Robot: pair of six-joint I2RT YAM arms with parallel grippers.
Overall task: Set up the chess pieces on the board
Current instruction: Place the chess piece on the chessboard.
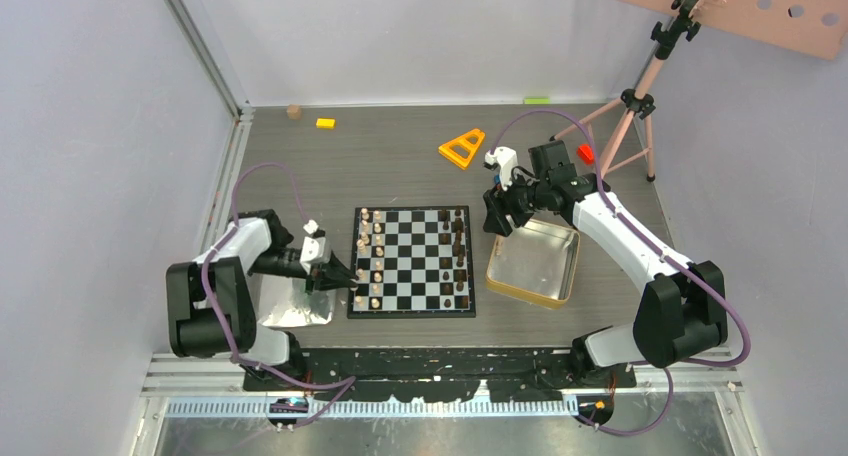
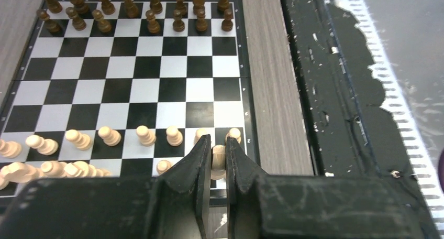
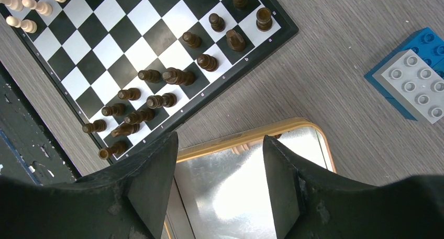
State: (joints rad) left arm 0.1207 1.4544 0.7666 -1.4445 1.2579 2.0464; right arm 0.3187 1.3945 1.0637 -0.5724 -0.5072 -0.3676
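The left gripper [image 2: 217, 147] pinches a tan chess piece [image 2: 218, 156] near a corner of the board [image 2: 173, 66]. The right gripper [image 3: 220, 181], fingers spread, hangs over the gold-rimmed tin [image 3: 251, 137] beside the dark pieces [image 3: 173, 76]. Grey wood-grain table [image 1: 400, 166], pale walls.

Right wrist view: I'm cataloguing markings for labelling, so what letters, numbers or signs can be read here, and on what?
"a", "b", "c", "d", "e": tiny white letters along the board's black border, barely legible.
Further border letters and the digits near the corner: too small to read.
Brick and tin: no text visible.
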